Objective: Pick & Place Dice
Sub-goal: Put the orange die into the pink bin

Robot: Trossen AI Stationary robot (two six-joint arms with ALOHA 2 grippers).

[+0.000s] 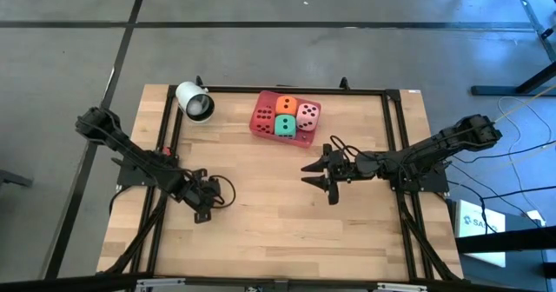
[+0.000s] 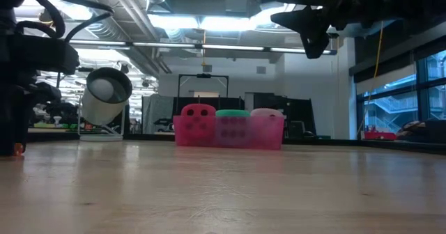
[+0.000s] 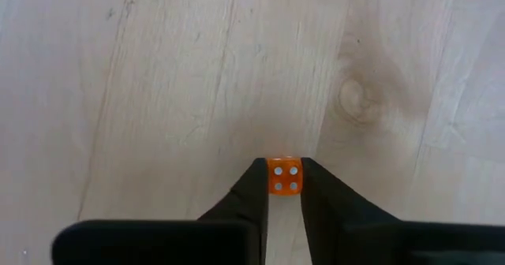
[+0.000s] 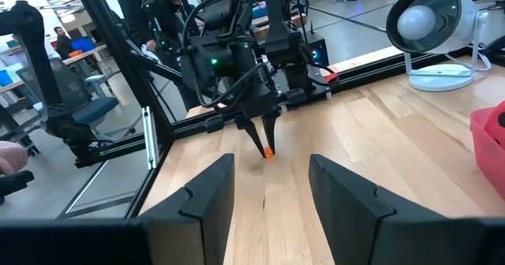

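My left gripper (image 3: 284, 178) pinches a tiny orange die (image 3: 284, 176) between its fingertips by opposite flat faces; probably light, rigid, slippery. Right gripper (image 4: 268, 186) half-open, empty.

A: Where's the left gripper (image 3: 284, 178)?

B: Low over the left half of the table, arm reaching in from the left edge. Its fingers (image 3: 251, 188) are pinched on a small orange die (image 3: 284, 176), one pad on each side.

A: Is the die lifted?

B: Hard to say; it looks to be right at the wood.

A: And the right gripper (image 1: 323, 172)?

B: It hangs above the middle of the table, arm stretched in from the right edge, fingers (image 4: 207, 188) parted with nothing between them, pointing toward the left arm.
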